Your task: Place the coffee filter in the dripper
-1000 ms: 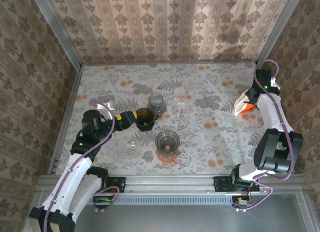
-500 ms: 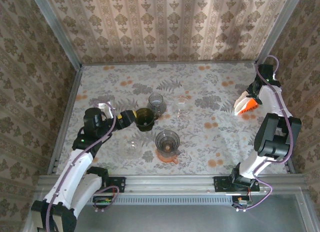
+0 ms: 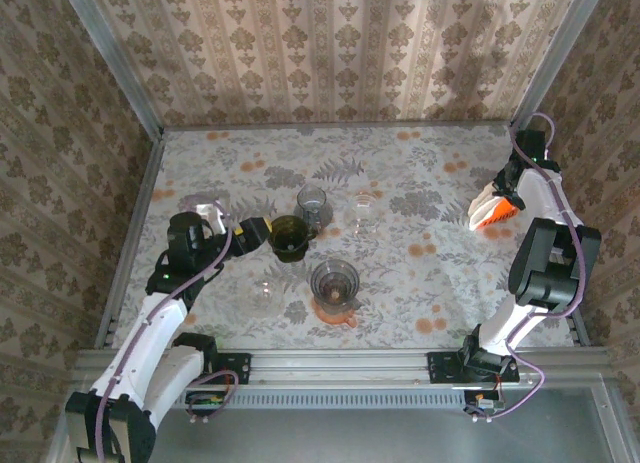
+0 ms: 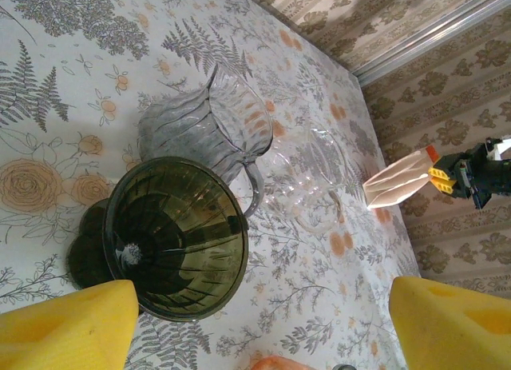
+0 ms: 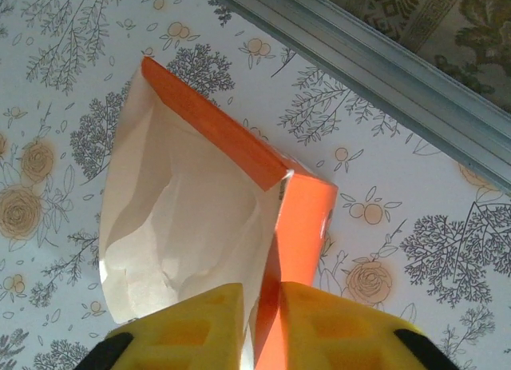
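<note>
1. Lying at the far right of the counter, the coffee filter is seen as a white folded paper cone tucked against an orange sleeve.
2. Its narrow end is turned towards the right claw and its wide end fans out towards the middle of the counter, so its long axis is judged to run roughly left to right.
3. The right claw is drawn narrow, and the filter's edge and the sleeve's wall are pinched between its yellow fingers.
4. The dripper, a dark green ribbed cone, is set well apart from the filter, left of the counter's middle. A carry across most of the counter, leftwards, is therefore called for.
5. The filter is reached by the right arm and the dripper by the left.
6. The left claw is spread wide just beside the dripper. Contact with either finger cannot be told.
7. One filter bundle, one orange sleeve and one dark dripper are counted.
8. Around the dripper four other vessels are counted:
   - a grey ribbed pitcher
   - a clear cup
   - a clear glass
   - a grey vessel on an orange base
</note>
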Controlling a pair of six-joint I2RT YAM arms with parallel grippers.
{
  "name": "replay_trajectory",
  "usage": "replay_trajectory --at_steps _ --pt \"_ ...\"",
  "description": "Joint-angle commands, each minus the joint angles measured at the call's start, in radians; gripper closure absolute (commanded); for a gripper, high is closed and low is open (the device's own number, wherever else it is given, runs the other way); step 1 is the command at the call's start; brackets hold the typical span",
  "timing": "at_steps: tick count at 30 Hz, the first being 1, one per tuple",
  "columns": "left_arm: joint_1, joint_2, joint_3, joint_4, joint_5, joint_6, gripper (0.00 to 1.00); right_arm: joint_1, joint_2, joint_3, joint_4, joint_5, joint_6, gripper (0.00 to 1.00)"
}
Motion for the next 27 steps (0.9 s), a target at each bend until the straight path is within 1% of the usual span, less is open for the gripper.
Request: replay_trajectory --at_steps 1,3,5,9,13,18,23,27 --pt "0.011 0.004 -0.004 0.028 0.027 -0.008 0.16 -0.006 -0.001 0.014 -0.003 -0.025 -0.032 0.85" --pt "0.012 0.005 -0.004 0.029 0.028 -0.008 0.16 -0.004 0.001 0.022 -0.007 -0.059 -0.057 0.91" --pt "0.012 0.006 -0.006 0.029 0.029 -0.008 0.16 0.005 0.002 0.034 -0.013 -0.091 -0.091 0.94" --pt "0.015 0.008 -0.006 0.03 0.031 -0.009 0.16 0.06 -0.006 0.074 -0.024 -0.132 -0.202 0.98" --pt "0.016 0.01 -0.007 0.031 0.035 -0.012 0.16 0.157 0.034 0.187 -0.107 -0.148 -0.334 0.98" --pt "0.021 0.009 -0.004 0.022 0.042 -0.01 0.16 0.296 0.112 0.334 -0.222 -0.08 -0.489 0.98" --pt "0.025 0.011 -0.004 0.021 0.043 -0.01 0.16 0.368 0.176 0.421 -0.29 -0.075 -0.577 0.98" --pt "0.025 0.013 -0.006 0.022 0.043 -0.013 0.16 0.41 0.214 0.455 -0.304 -0.072 -0.628 0.98"
